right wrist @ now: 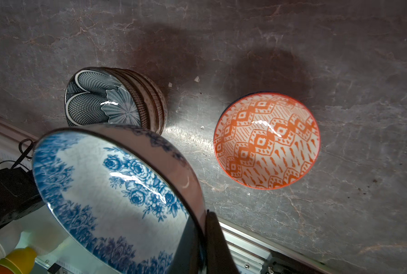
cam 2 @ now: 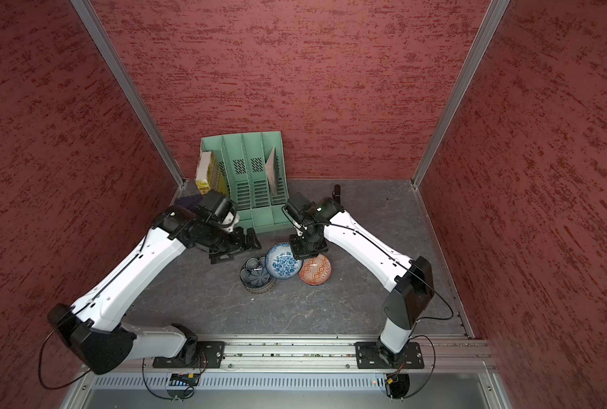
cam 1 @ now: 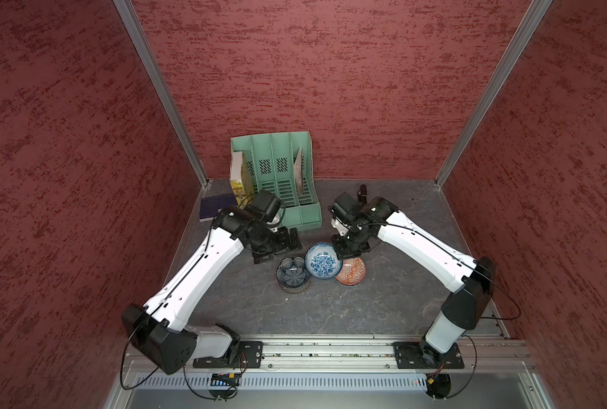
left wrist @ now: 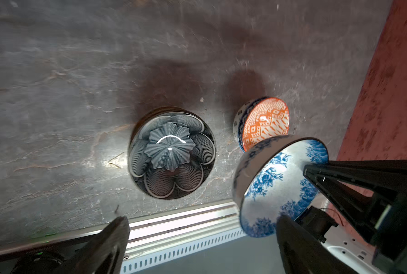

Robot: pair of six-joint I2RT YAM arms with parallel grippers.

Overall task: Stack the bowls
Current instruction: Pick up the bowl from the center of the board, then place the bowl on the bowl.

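Note:
A stack of bowls stands on the dark table, topped by a dark blue-grey petal bowl. Striped and latticed rims show beneath it in the right wrist view. My right gripper is shut on the rim of a blue-white floral bowl. That bowl hangs tilted above the table between the stack and an orange geometric bowl. My left gripper stands open and empty just behind the stack.
A green file organizer stands at the back left with a yellow box and a dark blue notebook beside it. A small black object sits at the back. The metal rail runs along the front edge.

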